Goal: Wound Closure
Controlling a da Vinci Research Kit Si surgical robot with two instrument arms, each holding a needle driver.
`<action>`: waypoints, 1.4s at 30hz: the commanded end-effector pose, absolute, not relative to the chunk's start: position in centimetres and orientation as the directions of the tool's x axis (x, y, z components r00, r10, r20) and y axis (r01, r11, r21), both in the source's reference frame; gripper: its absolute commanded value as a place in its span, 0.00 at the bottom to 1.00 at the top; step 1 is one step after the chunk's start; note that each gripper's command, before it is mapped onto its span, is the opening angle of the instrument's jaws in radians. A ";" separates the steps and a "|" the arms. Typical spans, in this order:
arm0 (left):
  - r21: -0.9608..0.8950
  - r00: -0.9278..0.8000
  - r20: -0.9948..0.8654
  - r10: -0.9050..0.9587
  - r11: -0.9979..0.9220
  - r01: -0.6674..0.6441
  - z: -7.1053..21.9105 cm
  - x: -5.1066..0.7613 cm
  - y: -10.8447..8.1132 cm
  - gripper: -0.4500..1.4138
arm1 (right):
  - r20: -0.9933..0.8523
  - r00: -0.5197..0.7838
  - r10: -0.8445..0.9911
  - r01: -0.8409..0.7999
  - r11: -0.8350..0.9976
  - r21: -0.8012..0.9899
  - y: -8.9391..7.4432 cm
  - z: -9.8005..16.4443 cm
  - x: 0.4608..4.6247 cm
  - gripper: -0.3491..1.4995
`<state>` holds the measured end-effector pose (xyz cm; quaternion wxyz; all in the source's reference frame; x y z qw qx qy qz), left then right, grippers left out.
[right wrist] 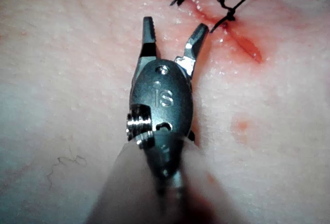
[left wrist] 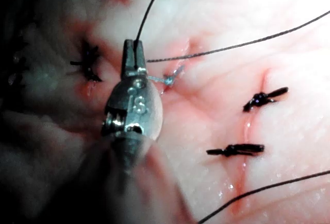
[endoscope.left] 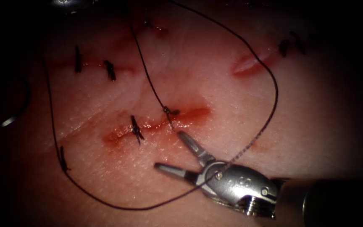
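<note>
Step in hand: judged to be thread handling at a fresh knot [endoscope.left: 171,112] on the cut [endoscope.left: 156,125] — no step can be named more closely than that.
Right end effector [endoscope.left: 169,151]: spread wide, holding nothing; 1 tip lies just beside the knot, on the near side of the cut, the other rests over bare tissue [endoscope.left: 118,168].
Left end effector [left wrist: 133,54]: pressed together, pinching the thread [left wrist: 149,13] far from the knot.
Thread: 1 strand runs from the knot up and away; a long loop [endoscope.left: 274,96] is laid over the tissue on both sides of the cut and crosses the right end effector's wrist.
Needle [endoscope.left: 15,113]: lying free far to the left of the cut, held by neither tool, not seen to be in the tissue.
Next move: judged to call for care — the spread tips are close to the knot and the loop could snag.
</note>
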<state>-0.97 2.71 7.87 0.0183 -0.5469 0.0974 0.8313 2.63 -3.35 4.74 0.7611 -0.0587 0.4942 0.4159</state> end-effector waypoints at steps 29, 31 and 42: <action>0.120 -0.195 -0.975 -0.101 -0.989 -0.085 5.1 -1.75 1.7 0.00 | -0.685 0.047 0.727 -0.602 0.568 0.562 -1.9 4.7 2.41 0.63; 0.126 -0.196 -0.975 -0.108 -0.989 -0.081 5.0 -1.75 1.6 0.00 | -0.685 0.048 0.727 -0.603 0.568 0.560 -1.9 4.8 2.43 0.62; 0.164 -0.190 -0.970 -0.149 -0.984 -0.066 4.5 -1.83 1.3 0.00 | -0.680 0.059 0.731 -0.568 0.585 0.579 -1.8 4.8 2.64 0.63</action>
